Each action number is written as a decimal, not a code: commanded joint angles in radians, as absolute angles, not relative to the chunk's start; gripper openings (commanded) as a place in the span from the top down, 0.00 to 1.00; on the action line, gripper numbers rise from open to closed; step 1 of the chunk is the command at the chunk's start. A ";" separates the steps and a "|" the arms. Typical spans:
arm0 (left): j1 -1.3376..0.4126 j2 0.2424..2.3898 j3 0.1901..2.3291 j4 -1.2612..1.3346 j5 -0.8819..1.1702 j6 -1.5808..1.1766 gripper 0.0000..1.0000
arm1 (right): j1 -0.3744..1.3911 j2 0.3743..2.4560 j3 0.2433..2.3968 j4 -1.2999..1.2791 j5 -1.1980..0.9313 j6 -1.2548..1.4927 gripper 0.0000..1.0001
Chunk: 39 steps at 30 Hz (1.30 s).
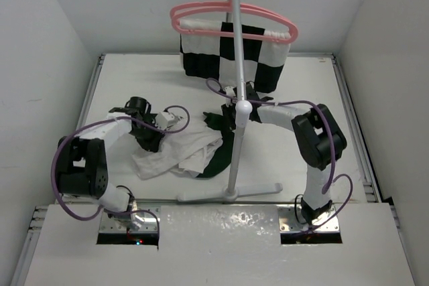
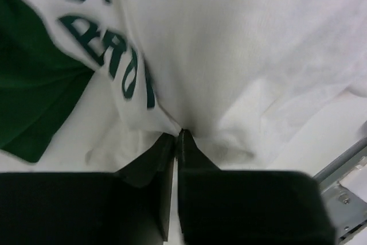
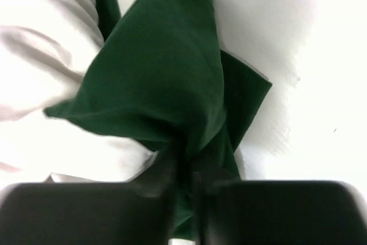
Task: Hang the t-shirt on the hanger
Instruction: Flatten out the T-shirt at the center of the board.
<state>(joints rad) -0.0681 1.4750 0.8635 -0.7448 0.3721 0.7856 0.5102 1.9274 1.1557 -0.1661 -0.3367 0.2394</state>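
The t-shirt point(image 1: 177, 153) lies crumpled on the table left of the stand, cream-white with dark green parts. My left gripper point(image 1: 151, 140) is shut on a fold of its white body; the left wrist view shows the fingers pinching white cloth point(image 2: 229, 55) below green printed letters point(image 2: 109, 55). My right gripper point(image 1: 225, 116) is shut on a dark green sleeve point(image 3: 166, 67), behind the pole in the top view. The pink hanger point(image 1: 194, 9) hangs high on the stand beside a twin hanger that carries a black-and-white checkered cloth point(image 1: 234, 58).
The stand's grey pole point(image 1: 238, 65) rises mid-table from a flat cross base point(image 1: 231, 194) near the front edge, between my two arms. White walls close in the left, right and back. A metal rail point(image 2: 344, 193) shows by the table edge.
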 commanded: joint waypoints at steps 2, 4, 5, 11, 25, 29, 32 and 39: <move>-0.083 1.548 0.909 -0.732 0.379 0.775 1.00 | 0.511 1.881 1.247 -0.156 -0.333 0.215 1.00; -0.078 1.543 0.974 -0.706 0.362 0.732 1.00 | 0.509 1.846 1.291 -0.173 -0.307 0.189 1.00; -0.066 1.533 1.039 -0.687 0.345 0.676 1.00 | 0.506 1.835 1.334 -0.192 -0.302 0.181 1.00; -0.038 1.422 1.439 -0.655 0.226 0.594 1.00 | 0.502 1.724 1.477 -0.238 -0.285 0.132 1.00; -0.038 0.947 1.148 -1.179 0.374 1.110 1.00 | 0.505 1.237 0.879 -0.254 -0.259 0.080 0.99; -0.040 0.859 0.961 -1.304 0.243 1.288 0.61 | 0.502 1.125 0.680 -0.316 -0.171 0.144 0.19; -0.040 0.877 0.959 -1.281 0.224 1.266 0.42 | 0.492 1.071 0.652 -0.295 -0.019 0.182 0.01; -0.049 1.241 1.133 -0.777 0.287 0.844 0.40 | 0.453 1.264 0.813 -0.268 0.049 0.313 0.56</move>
<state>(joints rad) -0.0444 1.0714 1.0470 -1.0718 0.2703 1.0348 0.4686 1.1778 0.7258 -0.3290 -0.0158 0.2176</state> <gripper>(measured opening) 0.598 0.533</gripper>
